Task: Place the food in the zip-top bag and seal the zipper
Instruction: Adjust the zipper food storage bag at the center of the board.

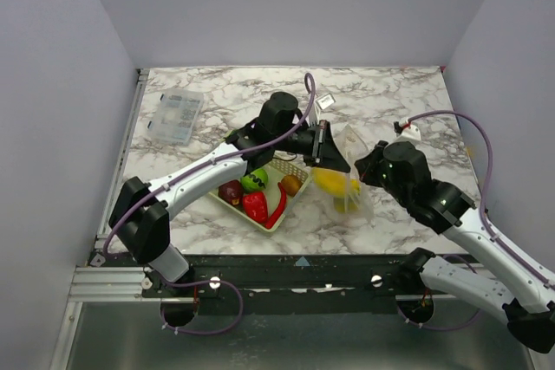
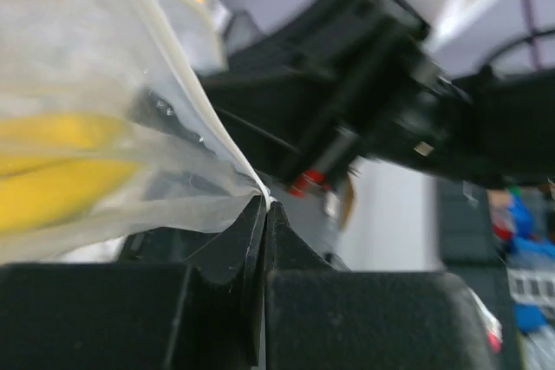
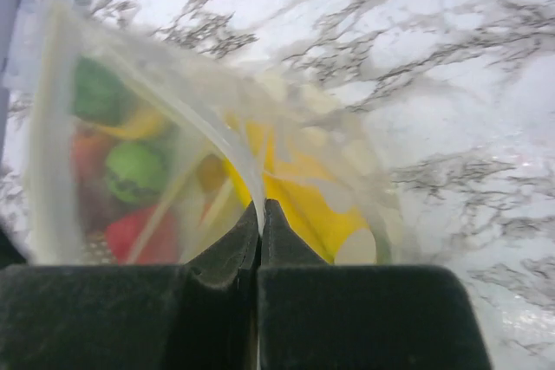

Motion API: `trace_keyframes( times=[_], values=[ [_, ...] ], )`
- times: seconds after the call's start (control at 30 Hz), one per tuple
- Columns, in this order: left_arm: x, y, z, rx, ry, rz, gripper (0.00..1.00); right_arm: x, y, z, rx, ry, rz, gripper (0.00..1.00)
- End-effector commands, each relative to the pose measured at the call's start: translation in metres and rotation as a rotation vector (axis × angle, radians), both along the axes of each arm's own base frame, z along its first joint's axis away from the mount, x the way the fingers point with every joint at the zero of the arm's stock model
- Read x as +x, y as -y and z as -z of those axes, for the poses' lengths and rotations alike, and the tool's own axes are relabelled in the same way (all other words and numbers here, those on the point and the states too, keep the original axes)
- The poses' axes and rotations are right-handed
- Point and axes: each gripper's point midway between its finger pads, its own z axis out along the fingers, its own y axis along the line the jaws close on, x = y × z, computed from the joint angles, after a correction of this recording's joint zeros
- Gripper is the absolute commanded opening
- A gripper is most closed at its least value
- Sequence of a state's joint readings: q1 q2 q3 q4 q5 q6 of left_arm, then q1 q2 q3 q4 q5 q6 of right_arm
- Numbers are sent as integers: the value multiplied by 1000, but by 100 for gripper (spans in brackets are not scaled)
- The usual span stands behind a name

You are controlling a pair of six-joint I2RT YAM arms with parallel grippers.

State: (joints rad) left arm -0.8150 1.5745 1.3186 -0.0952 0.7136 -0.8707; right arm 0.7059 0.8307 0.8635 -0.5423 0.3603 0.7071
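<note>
Zip-top bag (image 1: 351, 188) sits just right of basket (image 1: 238, 214), banana (image 1: 334, 182) inside. Left gripper (image 2: 263, 205) and right gripper (image 3: 260, 210) both clamped on its mouth edge. Film's light, floppy and likely slick, so I'd hold the stiffer zipper (image 2: 186, 75).

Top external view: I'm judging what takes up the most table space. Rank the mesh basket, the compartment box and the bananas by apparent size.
Largest: the mesh basket, though the left arm hides part of it.
Middle: the compartment box.
Smallest: the bananas, inside the zip-top bag.
</note>
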Motion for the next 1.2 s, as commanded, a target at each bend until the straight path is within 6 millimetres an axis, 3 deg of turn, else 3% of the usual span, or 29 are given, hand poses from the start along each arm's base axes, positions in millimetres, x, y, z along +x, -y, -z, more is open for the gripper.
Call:
trace_keyframes(
  times=[0.0, 0.17, 0.27, 0.43, 0.57, 0.67, 0.73, 0.83, 0.97, 1.17],
  values=[
    [-53, -11, -50, -177, -110, 299, 0, 1, 34, 1, -156, 12, 98, 0],
    [-30, -14, 13, 52, -95, 185, 0, -2, 32, -1, -117, 26, 86, 1],
    [-19, -16, 38, 104, -111, 148, 0, -4, 37, -3, -121, 39, 97, 1],
    [-7, -18, 46, 148, -76, 109, 0, -8, 48, -5, -149, 41, 123, 1],
    [5, -23, 39, 156, -35, 65, 17, -10, 48, -2, -140, 44, 116, 0],
    [16, -36, 35, 167, 13, 13, 39, -11, 48, 0, -142, 40, 114, 1],
    [21, -49, 35, 179, 50, -32, 52, -10, 47, 0, -146, 40, 110, 1],
    [29, -76, 38, 211, 99, -106, 63, -9, 45, 3, -155, 33, 96, 1],
    [40, -116, 45, 283, 195, -245, 72, -8, 39, 8, -157, 28, 72, 1],
    [71, -201, 82, 614, 292, -593, 80, -9, 38, 7, -154, 31, 62, 1]
  ],
)
